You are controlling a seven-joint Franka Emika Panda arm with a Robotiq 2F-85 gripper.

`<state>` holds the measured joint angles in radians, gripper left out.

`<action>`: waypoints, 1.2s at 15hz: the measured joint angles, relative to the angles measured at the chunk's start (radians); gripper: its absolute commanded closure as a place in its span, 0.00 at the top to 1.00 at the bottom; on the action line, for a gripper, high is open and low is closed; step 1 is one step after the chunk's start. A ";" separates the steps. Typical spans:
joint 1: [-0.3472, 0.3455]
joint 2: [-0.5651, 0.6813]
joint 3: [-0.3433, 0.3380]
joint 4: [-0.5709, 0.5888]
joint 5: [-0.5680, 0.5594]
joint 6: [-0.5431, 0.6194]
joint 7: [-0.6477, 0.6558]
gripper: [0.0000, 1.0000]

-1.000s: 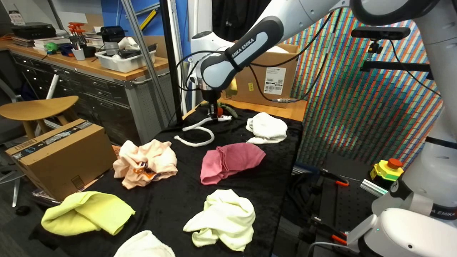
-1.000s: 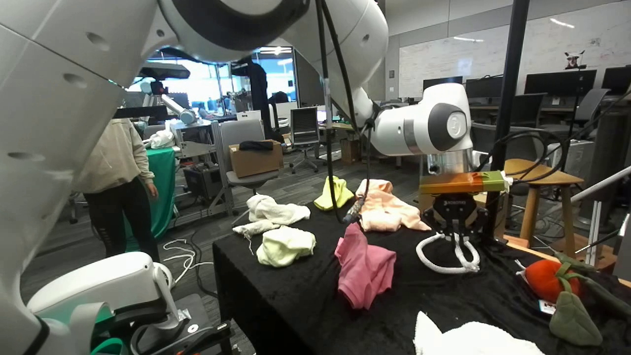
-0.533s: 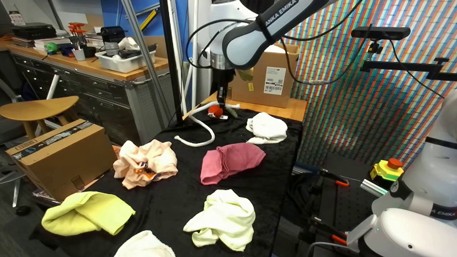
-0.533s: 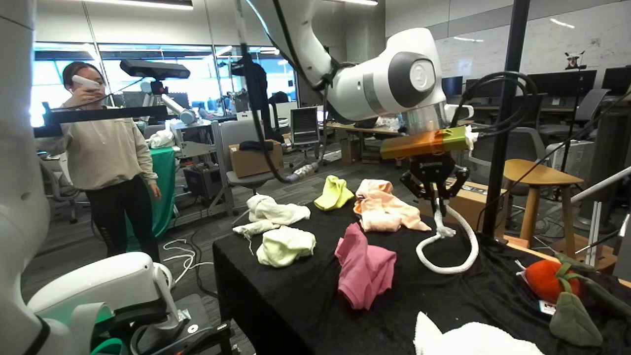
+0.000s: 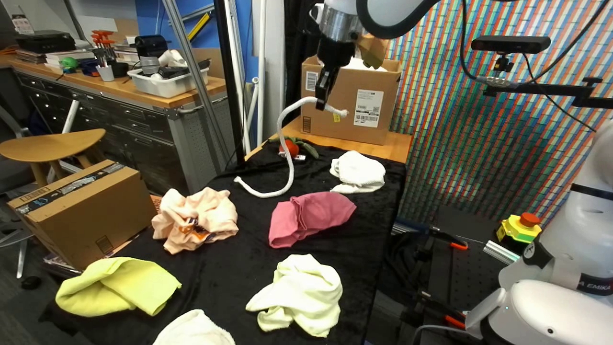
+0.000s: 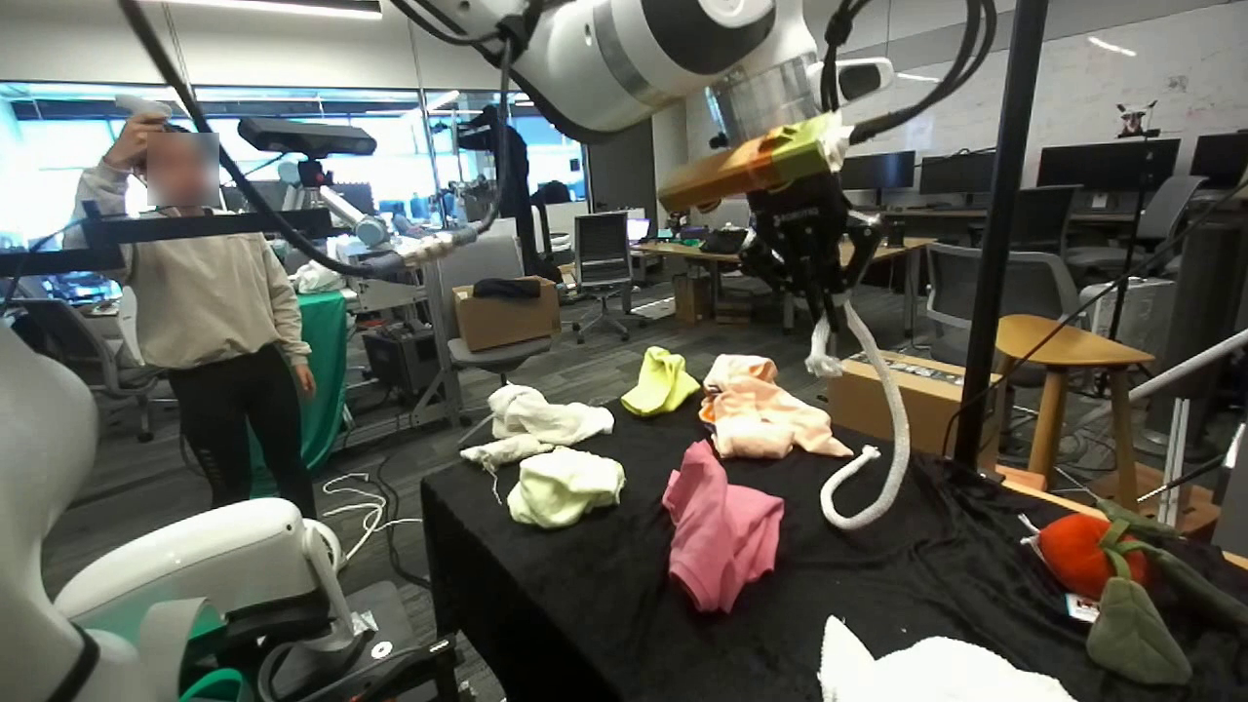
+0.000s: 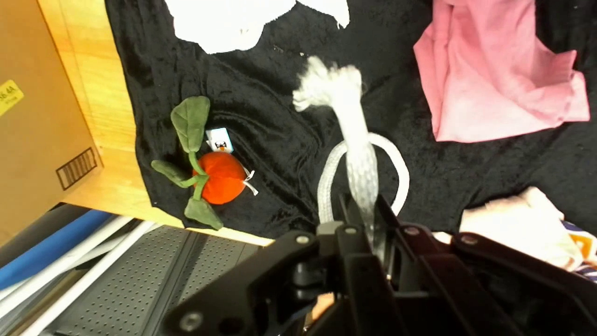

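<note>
Above black cloth (image 5: 225,278) | gripper (image 7: 364,205) pinched on white rope (image 6: 895,414) | held end higher than before

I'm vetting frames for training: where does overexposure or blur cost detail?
Wrist view: white cloth blown out, nearly all folds lost; frayed rope end bright and soft. In an exterior view: windows glaring, the person's face blurred out.

In an exterior view, camera looks down across black-draped table (image 5: 218,273) to labelled cardboard box (image 5: 350,91), upper centre. In an exterior view, camera faces whiteboard (image 6: 1092,97), upper right. Wrist view nearest, steeply down past gripper (image 7: 366,205), lower centre. All share pink cloth (image 7: 499,79).
</note>
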<state>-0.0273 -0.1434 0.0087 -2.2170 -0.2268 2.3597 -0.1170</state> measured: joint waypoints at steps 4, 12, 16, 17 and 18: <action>0.000 -0.172 -0.002 -0.064 0.033 -0.020 0.016 0.10; 0.022 -0.448 -0.017 -0.139 0.118 -0.046 -0.002 0.10; 0.101 -0.524 -0.062 -0.151 0.207 -0.089 -0.099 0.10; 0.125 -0.533 -0.074 -0.152 0.229 -0.099 -0.130 0.10; 0.148 -0.540 -0.086 -0.154 0.253 -0.105 -0.158 0.10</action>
<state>0.1206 -0.6829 -0.0768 -2.3708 0.0262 2.2551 -0.2754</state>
